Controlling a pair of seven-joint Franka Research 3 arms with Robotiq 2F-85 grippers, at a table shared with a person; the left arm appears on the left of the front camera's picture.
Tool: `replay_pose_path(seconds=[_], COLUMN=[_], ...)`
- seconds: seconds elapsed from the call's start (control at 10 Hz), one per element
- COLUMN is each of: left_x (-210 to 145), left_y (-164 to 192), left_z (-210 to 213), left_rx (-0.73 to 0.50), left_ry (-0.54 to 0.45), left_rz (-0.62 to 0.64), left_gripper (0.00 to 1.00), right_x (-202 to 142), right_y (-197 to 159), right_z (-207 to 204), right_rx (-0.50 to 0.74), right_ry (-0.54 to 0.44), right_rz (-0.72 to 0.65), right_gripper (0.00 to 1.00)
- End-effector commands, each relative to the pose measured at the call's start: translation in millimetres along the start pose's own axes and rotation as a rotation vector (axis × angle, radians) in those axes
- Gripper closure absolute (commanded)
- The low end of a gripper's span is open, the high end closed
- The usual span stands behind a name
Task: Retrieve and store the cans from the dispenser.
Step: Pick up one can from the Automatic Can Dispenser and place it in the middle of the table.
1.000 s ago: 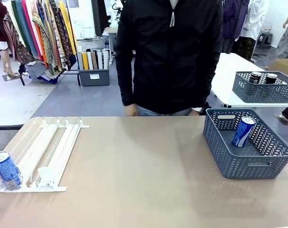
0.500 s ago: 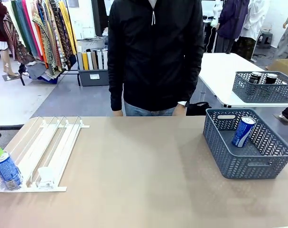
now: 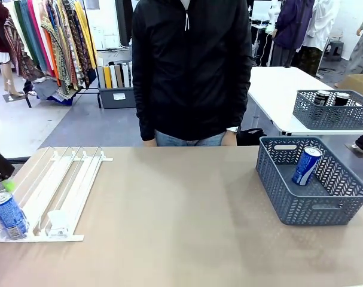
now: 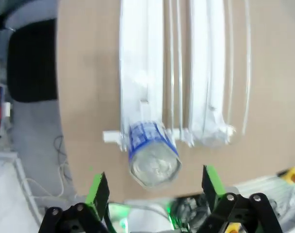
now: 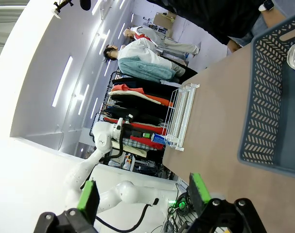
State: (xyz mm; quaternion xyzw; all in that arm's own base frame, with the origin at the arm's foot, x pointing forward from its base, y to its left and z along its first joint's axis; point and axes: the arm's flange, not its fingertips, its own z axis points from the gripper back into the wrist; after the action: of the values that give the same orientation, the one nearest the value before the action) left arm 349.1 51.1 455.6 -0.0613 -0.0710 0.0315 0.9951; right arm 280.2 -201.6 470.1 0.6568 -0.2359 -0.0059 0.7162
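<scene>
- The tabletop is wide and bare in the middle. Only the basket's wall blocks the way at its right end, so the arm should carry a can across high enough to clear it.
- The grey basket stands at the right end, and a second blue can leans inside it. This looks like the storing place. The next can should go down in the free part, not on the leaning one.
- The dispenser lies at the left end and slopes down toward the robot. It looks light, so a sideways pull could drag it. The lift should go straight up.
- The left pincer is spread wide and pinches nothing. It hangs just over the low end of the dispenser. It should go down until its green pads are on both sides of the can's body, below the silver top. Only then should it squeeze.
- The right pincer is also spread wide and empty, near the basket end. It can wait there.
- The blue can stands at the low end of the lane nearest the tabletop's left edge. In the left wrist view its top sits midway between the pads, which is good aim. Thin cans dent, so the squeeze should be firm but gentle.
- A small clear stopper sits at the low end of a lane beside it. The can's lane likely has one too, so the can should rise above it before it moves sideways.
</scene>
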Motion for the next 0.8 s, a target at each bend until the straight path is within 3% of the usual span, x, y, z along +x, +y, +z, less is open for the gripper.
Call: replay_pose_path(seconds=[0.0,0.2,0.7], left_x=[-5.0,-7.9,-26.4], left_y=[4.1,5.2,-0.7], left_z=[-34.0,-46.7,-65.4], left_rx=[0.059,0.067,0.065], left_ry=[-0.065,-0.076,0.034], left_rz=[0.028,0.027,-0.001], left_gripper=[0.00,0.00,0.00], right_x=[2.2,2.2,2.2], right_y=[1.8,1.8,1.8], right_z=[0.5,0.5,0.5], right_rx=[0.010,0.010,0.010], right_ry=[-0.003,-0.003,-0.003], right_rz=[0.024,0.024,0.024], right_gripper=[0.00,0.00,0.00])
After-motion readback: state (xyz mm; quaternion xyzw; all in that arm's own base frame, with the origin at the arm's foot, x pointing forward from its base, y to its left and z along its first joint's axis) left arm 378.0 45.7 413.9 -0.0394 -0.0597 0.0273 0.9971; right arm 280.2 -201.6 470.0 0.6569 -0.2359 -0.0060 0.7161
